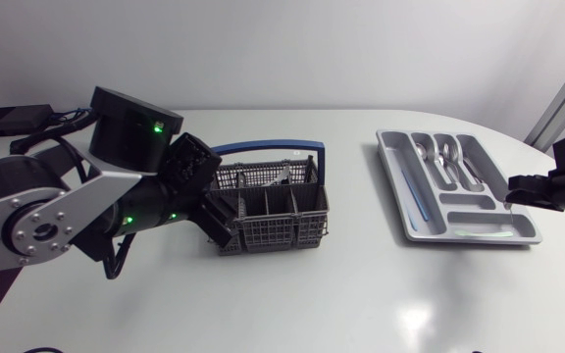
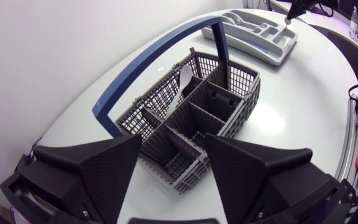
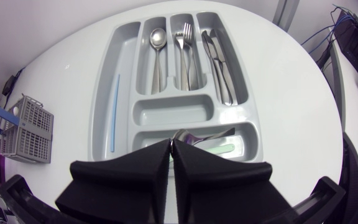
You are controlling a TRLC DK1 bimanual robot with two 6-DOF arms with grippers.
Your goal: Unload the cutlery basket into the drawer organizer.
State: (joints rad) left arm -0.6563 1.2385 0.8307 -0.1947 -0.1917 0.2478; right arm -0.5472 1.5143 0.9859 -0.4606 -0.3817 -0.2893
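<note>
On the big white table point(image 1: 361, 294), the left arm point(image 1: 47, 211) is the biggest thing. It comes in from the side and bends down to the cutlery basket point(image 1: 282, 230).

Over on the other side sits the grey drawer organizer point(image 1: 387, 147). It already has a spoon point(image 3: 157, 43), a fork point(image 3: 185, 43) and knives point(image 3: 219, 62) in its long slots, and a thin blue stick point(image 3: 115, 112) in the side slot.

The basket is grey plastic mesh with a blue handle point(image 1: 263, 149) arching over it. It is well apart from the organizer.

The left gripper point(image 2: 173, 137) hangs just over the near end of the basket. Its two fingers are wide apart with nothing between them.

The right gripper point(image 3: 171, 144) is at the organizer's near slot. Its fingers are pressed together, and they look pinched on the end of a silver piece point(image 3: 204, 133) that reaches into that slot.

One white spoon point(image 2: 182, 81) leans in the basket's far pocket, bowl up. I can't see any other cutlery in the basket. The spoon looks light and stiff, and I think it would be smooth and a bit slippery. The bowl sticks up above the mesh, so I think the neck just under the bowl is the best place to pinch it, then lift it straight up so it doesn't catch on the mesh.
</note>
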